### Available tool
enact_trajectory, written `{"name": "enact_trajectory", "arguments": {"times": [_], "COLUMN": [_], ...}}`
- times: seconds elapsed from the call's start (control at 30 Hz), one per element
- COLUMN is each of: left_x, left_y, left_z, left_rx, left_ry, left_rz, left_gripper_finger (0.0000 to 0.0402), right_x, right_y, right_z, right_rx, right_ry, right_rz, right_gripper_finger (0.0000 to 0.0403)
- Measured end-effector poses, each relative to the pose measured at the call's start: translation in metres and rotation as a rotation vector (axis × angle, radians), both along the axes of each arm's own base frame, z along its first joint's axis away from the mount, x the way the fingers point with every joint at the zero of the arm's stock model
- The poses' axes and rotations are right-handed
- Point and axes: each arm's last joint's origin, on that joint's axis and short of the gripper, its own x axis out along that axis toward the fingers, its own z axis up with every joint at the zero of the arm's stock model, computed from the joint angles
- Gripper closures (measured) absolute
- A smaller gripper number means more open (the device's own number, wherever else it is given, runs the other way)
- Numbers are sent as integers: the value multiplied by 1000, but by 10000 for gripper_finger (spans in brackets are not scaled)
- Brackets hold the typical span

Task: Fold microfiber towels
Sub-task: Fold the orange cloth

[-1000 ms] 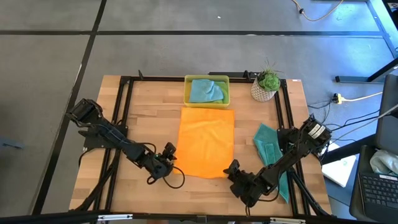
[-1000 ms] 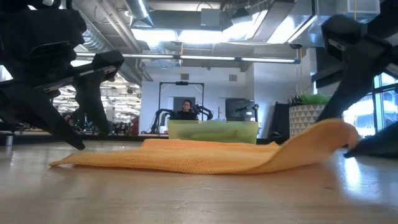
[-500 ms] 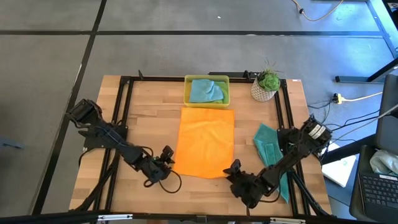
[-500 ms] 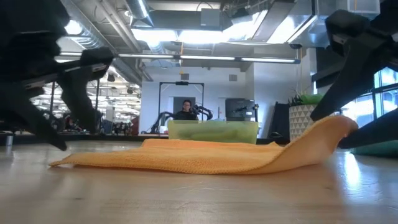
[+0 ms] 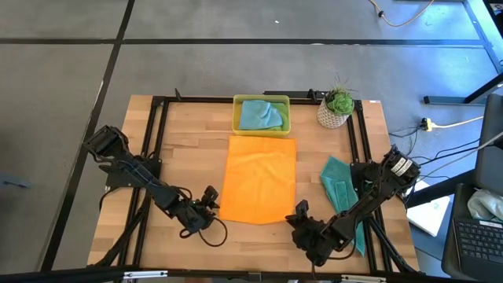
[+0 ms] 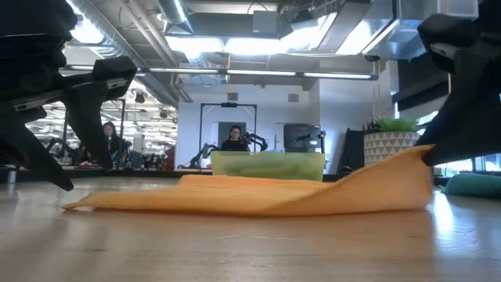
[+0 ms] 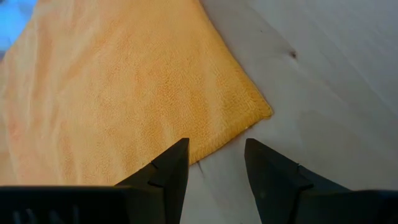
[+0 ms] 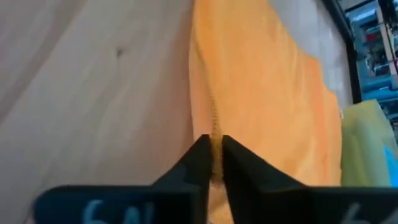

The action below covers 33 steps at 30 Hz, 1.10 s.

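The right gripper [image 8: 213, 155] was clenched on the near right corner of the orange towel [image 5: 259, 179], a thin edge of cloth pinched between its fingers [image 8: 198, 163] and lifted off the table. The left gripper [image 7: 214, 163] sat with fingers spread, just short of the towel's near left corner [image 7: 261, 112], which lay flat on the wood, ungrasped.

Risks, as judged: only one corner was held, so pulling it over would likely drag the cloth skewed or bunch it instead of folding straight. The pinch looked shallow, so the edge could slip out under tension. The left fingers might close on bare wood if they missed the flat corner.

The orange towel lay spread in the table's middle, its far edge near the yellow tray [image 5: 285, 116], which held a light blue towel [image 5: 259, 115]. A teal towel [image 5: 338, 181] lay crumpled to the right, close by the right arm. A potted plant [image 5: 336, 106] stood at the far right corner.

The surface was a pale wood table [image 5: 189, 157] with a black frame. Beyond it: grey floor, cables, an open lab with ceiling lights, and a person [image 6: 233, 139] seated far behind.
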Motion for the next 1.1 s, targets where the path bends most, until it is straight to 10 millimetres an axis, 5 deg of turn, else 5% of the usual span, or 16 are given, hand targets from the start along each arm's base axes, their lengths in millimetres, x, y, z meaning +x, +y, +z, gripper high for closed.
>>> {"name": "enact_trajectory", "arguments": {"times": [0.17,0.4,0.67,1.1], "left_x": [0,1,21,66], "left_y": [0,-1,-8,34], "left_z": [0,1,18,46], "left_rx": [-2,-12,-231,-470], "left_ry": [0,-13,-239,-517], "left_rz": [2,3,55,124], "left_gripper_finger": [253,253,253,253], "right_x": [-1,1,11,66], "right_y": [-3,-4,-7,-25], "right_z": [-2,-2,0,44], "right_rx": [21,69,94,76], "right_ry": [49,29,-6,-79], "right_rz": [-12,-47,-49,-152], "right_gripper_finger": [395,377,397,392]}}
